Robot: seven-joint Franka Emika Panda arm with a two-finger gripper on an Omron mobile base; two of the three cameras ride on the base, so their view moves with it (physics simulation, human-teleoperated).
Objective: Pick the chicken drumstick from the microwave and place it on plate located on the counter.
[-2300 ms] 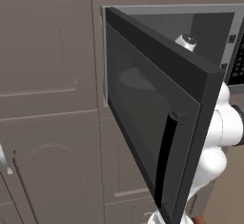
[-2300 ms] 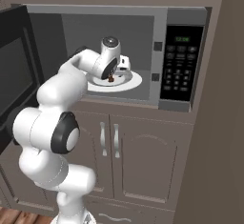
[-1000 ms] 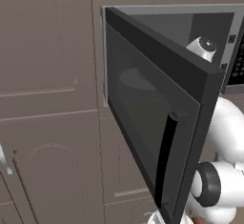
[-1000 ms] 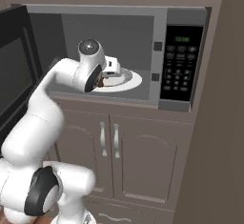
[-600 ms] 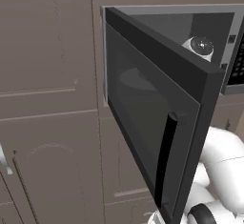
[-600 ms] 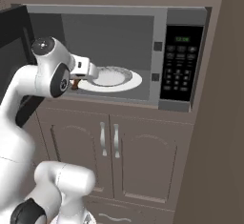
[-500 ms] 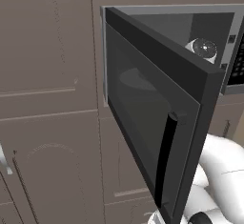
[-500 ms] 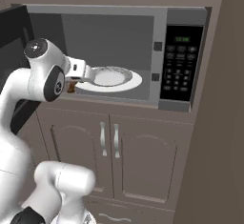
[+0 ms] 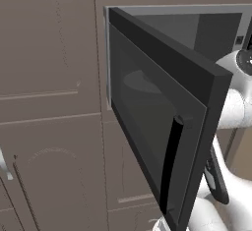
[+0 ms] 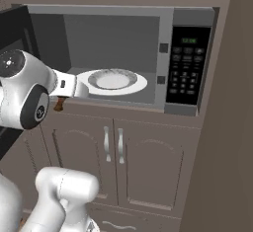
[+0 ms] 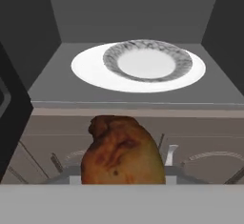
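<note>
The microwave (image 10: 123,53) stands with its dark glass door (image 9: 157,127) swung wide to the left. Inside, a white turntable disc (image 11: 138,68) carries a grey-rimmed dish (image 11: 147,61). Just outside the opening, in front of the lower cabinets (image 10: 118,162), the pincer (image 11: 121,173) is closed on the chicken drumstick (image 11: 121,154), a browned lump between its tips.

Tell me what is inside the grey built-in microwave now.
Inside the microwave: a white round turntable disc carrying a grey-rimmed marbled dish, empty. The disc hides the floor beneath it.
</note>
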